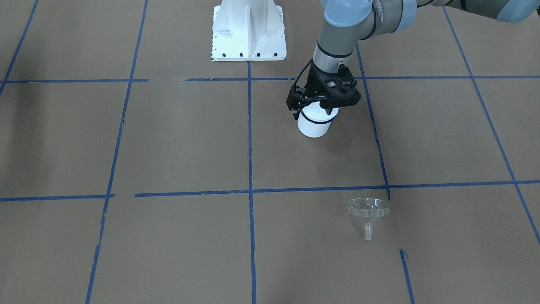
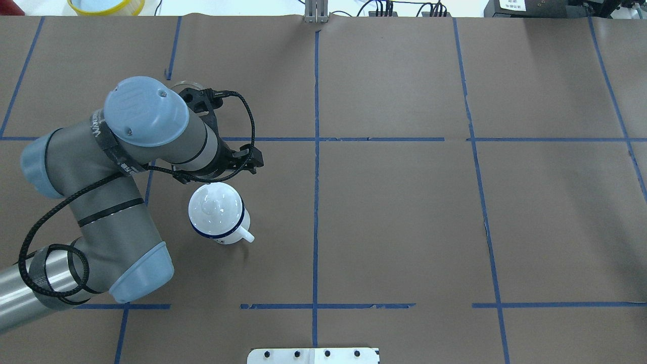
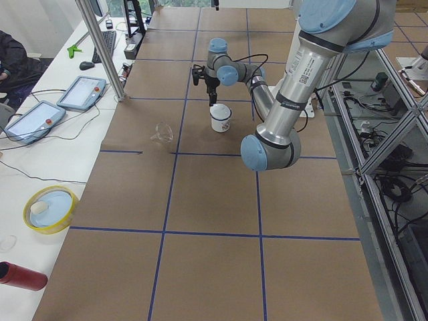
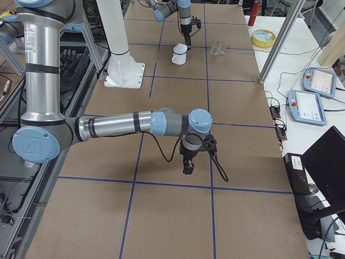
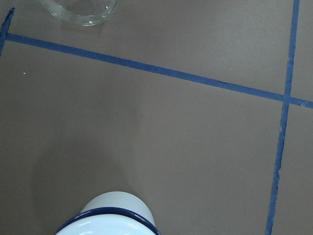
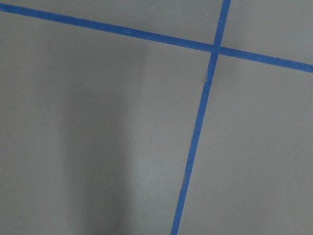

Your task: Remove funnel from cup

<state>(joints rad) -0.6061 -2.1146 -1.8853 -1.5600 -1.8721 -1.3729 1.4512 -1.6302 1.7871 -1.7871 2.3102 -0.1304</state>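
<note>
bench (image 3: 47,167): white top along the operators' side of the table; two teach pendants (image 3: 30,120), a yellow bowl (image 3: 50,208), a red bottle (image 3: 20,275) and loose cables are laid on it; a person's dark sleeve (image 3: 10,57) is seen at its far end
table (image 1: 168,139): covered in brown paper, marked into squares by blue tape (image 1: 249,139); the tape is gapped and torn in places
funnel (image 1: 368,209): out of the cup, laid tilted on the paper with the spout toward the operators' edge, just beside a tape crossing, well apart from the cup; touched by nothing
cup (image 1: 314,126): stood upright one square nearer the robot, glossy white inside seen from overhead, handle turned toward the robot's side
left gripper (image 1: 316,112): hung just over the cup's mouth, pointed down; fingers seen spread, nothing grasped
pedestal (image 1: 249,33): white, bolted down at the robot's edge on the centre tape line
right gripper (image 4: 187,164): held low over bare paper toward the table's right end, well apart from cup and funnel; shown only by the side camera, so released or clenched cannot be told
writing: a white sticker (image 3: 304,67) with a printed code is carried on the left arm (image 2: 116,212), and lettering on a band near its wrist; both too small to be read
</note>
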